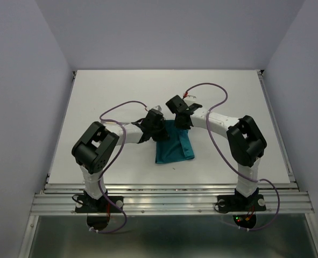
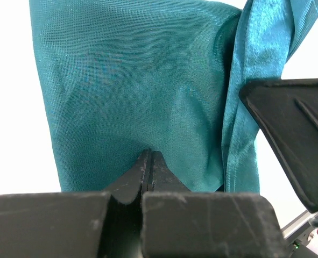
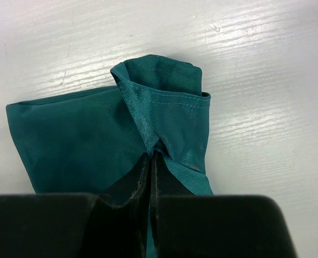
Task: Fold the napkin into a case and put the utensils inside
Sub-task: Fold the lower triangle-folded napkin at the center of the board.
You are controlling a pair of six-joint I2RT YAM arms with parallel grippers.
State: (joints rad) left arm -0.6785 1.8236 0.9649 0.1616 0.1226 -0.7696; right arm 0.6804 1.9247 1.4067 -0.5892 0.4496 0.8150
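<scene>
The teal napkin (image 1: 174, 149) lies folded in a rough rectangle on the white table, just ahead of the arms. Both grippers meet at its far edge. My left gripper (image 1: 154, 128) is shut at the far left part; in the left wrist view its fingertips (image 2: 149, 154) press together on the napkin (image 2: 132, 91), and soft creases run towards them. My right gripper (image 1: 182, 121) is shut on the far right corner: in the right wrist view the napkin (image 3: 164, 102) puckers into a raised loop where the gripper (image 3: 152, 156) pinches it. No utensils are in sight.
The white table (image 1: 228, 97) has raised rails at its left and right sides and a metal rail along the near edge (image 1: 169, 196). Purple cables (image 1: 212, 88) loop above both arms. The right arm's finger (image 2: 298, 134) crosses close beside the left gripper.
</scene>
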